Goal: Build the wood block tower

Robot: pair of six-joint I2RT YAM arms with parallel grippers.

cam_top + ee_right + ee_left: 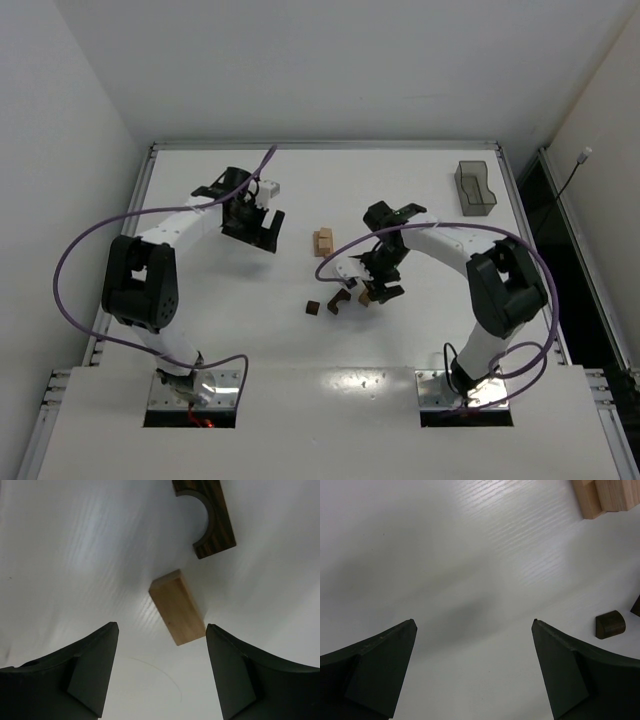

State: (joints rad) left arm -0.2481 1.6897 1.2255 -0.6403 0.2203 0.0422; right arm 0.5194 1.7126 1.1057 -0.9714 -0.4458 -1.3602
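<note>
The wood block tower is a small stack of light tan blocks [322, 241] mid-table, whose corner shows at the top right of the left wrist view [605, 495]. My right gripper [161, 627] is open just above the table. A loose tan block [177, 607] lies flat ahead of its fingertips, its near end close to the right finger, not gripped. A dark arch block [207, 515] lies beyond it. My left gripper [474, 622] is open and empty over bare table, left of the stack. A small dark rounded block [610, 624] lies to its right.
Two small dark blocks [313, 308] [334, 305] lie left of my right gripper [377, 288]. A smoky-grey see-through tray [475, 188] stands at the back right. My left gripper [255, 225] hovers at the back left of the white table [200, 330].
</note>
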